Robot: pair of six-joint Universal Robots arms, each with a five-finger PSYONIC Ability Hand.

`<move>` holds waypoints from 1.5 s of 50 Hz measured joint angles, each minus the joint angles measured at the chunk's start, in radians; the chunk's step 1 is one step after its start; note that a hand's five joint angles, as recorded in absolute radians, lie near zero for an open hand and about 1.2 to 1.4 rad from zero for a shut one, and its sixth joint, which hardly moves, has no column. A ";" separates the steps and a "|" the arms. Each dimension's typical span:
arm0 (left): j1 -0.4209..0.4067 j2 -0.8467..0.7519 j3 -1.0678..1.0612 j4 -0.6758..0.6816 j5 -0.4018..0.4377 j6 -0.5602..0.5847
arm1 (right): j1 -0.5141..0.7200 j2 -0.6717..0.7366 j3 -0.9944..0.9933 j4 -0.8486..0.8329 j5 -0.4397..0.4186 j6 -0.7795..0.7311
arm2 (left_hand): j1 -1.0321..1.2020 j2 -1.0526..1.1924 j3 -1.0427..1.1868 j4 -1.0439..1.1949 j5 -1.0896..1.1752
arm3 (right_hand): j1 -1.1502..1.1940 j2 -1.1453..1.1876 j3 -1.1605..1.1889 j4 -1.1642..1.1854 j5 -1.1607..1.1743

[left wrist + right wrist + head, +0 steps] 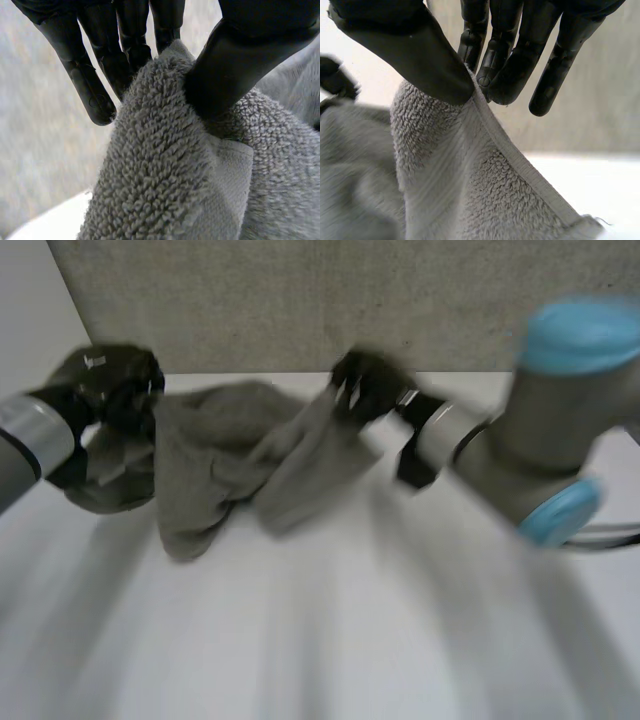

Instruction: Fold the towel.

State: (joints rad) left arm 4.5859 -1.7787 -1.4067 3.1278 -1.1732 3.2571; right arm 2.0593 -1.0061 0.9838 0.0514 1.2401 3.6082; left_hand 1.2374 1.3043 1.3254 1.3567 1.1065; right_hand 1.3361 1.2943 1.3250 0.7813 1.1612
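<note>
A grey terry towel (235, 465) hangs bunched above the white table (330, 630), stretched between my two hands at the far side. My left hand (115, 390) pinches one end of it; in the left wrist view the thumb (235, 65) presses the towel (165, 165) against the fingers (125, 55). My right hand (368, 383) holds the other end. In the right wrist view its thumb (415, 55) and fingers (505, 70) pinch the towel (465, 185) at its hemmed edge. The towel's lower folds sag toward the table.
A grey speckled wall (330, 300) rises right behind the table's far edge. My right arm (530, 460) reaches in from the right, my left arm (30, 440) from the left. Bare white tabletop spreads in front of the towel.
</note>
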 measured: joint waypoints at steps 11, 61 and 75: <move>-0.081 -0.025 0.445 0.093 0.006 -0.259 | -0.187 -0.057 -0.535 0.139 -0.140 -0.271 | 0.000 0.000 0.006 0.000 0.000 | 0.003 0.000 0.001 0.000 0.001; -0.096 -0.097 -0.290 0.134 0.155 0.001 | -0.176 -0.266 0.660 0.146 -0.142 -0.979 | -0.573 -0.622 -0.637 -0.670 -0.624 | 0.004 0.000 0.001 0.000 0.003; -0.264 -0.195 -0.279 0.201 -0.190 -0.157 | -0.165 -0.274 0.756 0.043 -0.131 -0.885 | -0.579 -0.629 -0.645 -0.677 -0.630 | 0.003 0.000 0.001 0.000 0.003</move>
State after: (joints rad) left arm 4.3219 -1.9732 -1.6856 3.3290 -1.3634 3.1006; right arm 1.8946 -1.2799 1.7403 0.0946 1.1095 2.7233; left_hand 0.6589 0.6749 0.6800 0.6795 0.4767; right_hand 1.3396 1.2943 1.3261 0.7813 1.1646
